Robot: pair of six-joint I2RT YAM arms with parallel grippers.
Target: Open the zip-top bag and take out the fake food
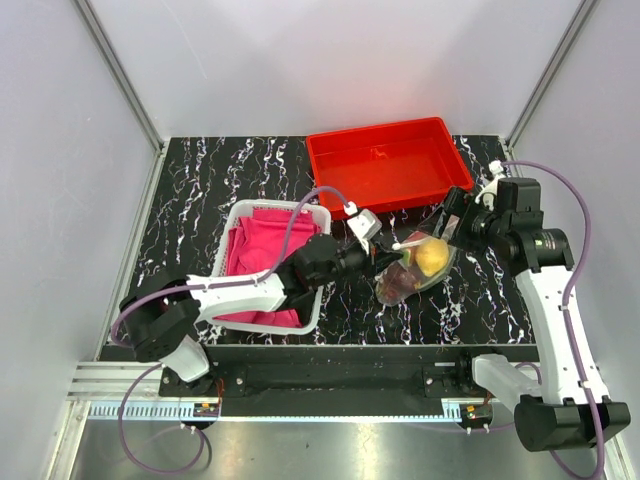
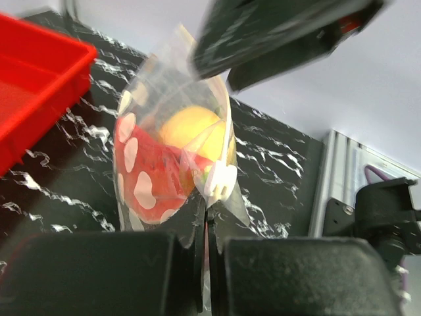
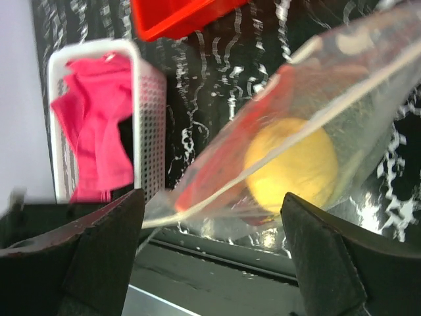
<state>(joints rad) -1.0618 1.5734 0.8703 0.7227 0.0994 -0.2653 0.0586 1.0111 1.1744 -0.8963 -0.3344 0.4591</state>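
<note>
My left gripper [image 2: 206, 236] is clenching tight. Its two fingers are pressing flat together with a thin fold of the zip-top bag [image 2: 172, 141] pinched in the seam between them, just below the white tab [image 2: 220, 182] on the bag's edge. In that wrist view the bag is rising at twelve o'clock from the fingers. The yellow-orange lemon [image 2: 191, 128] is sitting inside it above a red watermelon slice [image 2: 154, 181], the latter behind the pale dots printed on the plastic. My right gripper [image 3: 210, 201] is standing released with its jaws spread wide, one finger at seven o'clock and the other at five o'clock of its own wrist view. The bag's clear lip is running aslant across the gap above them, and I cannot tell whether either finger is touching it. From overhead the bag is lying between my two grippers, right of the middle of the black marbled table [image 1: 200, 190], with the left gripper at its nine o'clock and the right gripper at its one o'clock. The red tray [image 1: 385, 165] is sitting at the bag's twelve o'clock, apart from it. The white basket [image 1: 240, 215] holding pink cloth [image 1: 262, 250] is sitting at its nine o'clock, partly under my left arm.
</note>
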